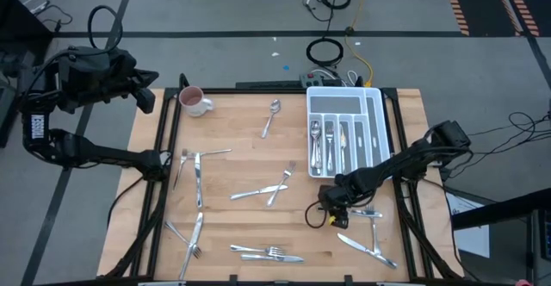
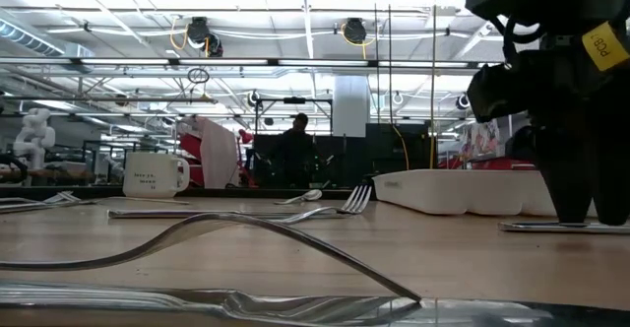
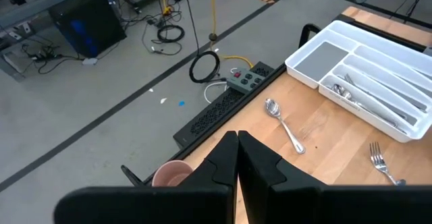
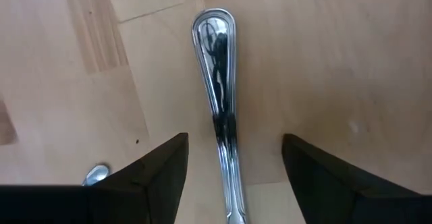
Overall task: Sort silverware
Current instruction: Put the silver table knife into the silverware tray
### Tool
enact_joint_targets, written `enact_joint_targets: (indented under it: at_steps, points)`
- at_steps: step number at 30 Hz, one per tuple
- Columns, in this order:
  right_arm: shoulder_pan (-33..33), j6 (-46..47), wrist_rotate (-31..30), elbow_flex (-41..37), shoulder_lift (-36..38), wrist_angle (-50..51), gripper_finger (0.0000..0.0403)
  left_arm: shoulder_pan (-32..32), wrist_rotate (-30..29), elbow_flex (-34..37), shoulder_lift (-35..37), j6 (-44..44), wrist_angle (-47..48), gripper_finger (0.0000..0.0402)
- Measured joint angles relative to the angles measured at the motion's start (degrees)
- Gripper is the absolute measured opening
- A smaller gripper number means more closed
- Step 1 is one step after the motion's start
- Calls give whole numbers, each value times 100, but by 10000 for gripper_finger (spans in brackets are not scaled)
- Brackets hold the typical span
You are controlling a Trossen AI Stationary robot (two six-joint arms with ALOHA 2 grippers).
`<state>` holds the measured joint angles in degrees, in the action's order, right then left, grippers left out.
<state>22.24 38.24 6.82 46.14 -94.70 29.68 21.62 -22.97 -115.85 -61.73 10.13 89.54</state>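
Wooden table (image 1: 250, 161), workshop beyond. Right gripper (image 4: 229, 160) spread wide, empty, straddling a handle (image 4: 217, 69) at five o'clock; thin, stiff, slick silverware, so pinch mid-handle. Left gripper (image 3: 236, 158) closed, empty, at ten o'clock.

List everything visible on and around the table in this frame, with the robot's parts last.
Silverware: about a dozen loose pieces, silver, scattered over the table; several more in the tray.
Handle: one, silver, on the wood between the right gripper's fingers.
Cutlery tray: one, white, far right of the table.
Mug: one, white with pink inside, far left corner.
Table: one, light wood.
Power strip: one, grey, floor beyond the table.
Left gripper: shut, raised near the mug.
Right gripper: open, low over the handle.
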Motion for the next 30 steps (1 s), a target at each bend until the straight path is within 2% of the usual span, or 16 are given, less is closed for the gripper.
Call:
enact_joint_targets:
  at_steps: [3,5,14,20,26,30]
  points:
    - [31,17,-52,32,-176,97,220,-1,1,0,0,0,0,13]
    - [28,3,-87,47,-235,207,194,0,-1,0,0,0,0,13]
    - [24,-437,-220,38,-245,255,17,0,-1,0,-1,-4,33,13]
    - [29,-676,-233,305,-294,563,4,-1,-1,0,2,-42,48,13]
    - [17,-1039,-240,940,-389,1198,1,0,-1,0,4,-175,48,13]
    - [18,-1060,-185,1345,-367,1282,0,1,-1,0,4,-214,47,13]
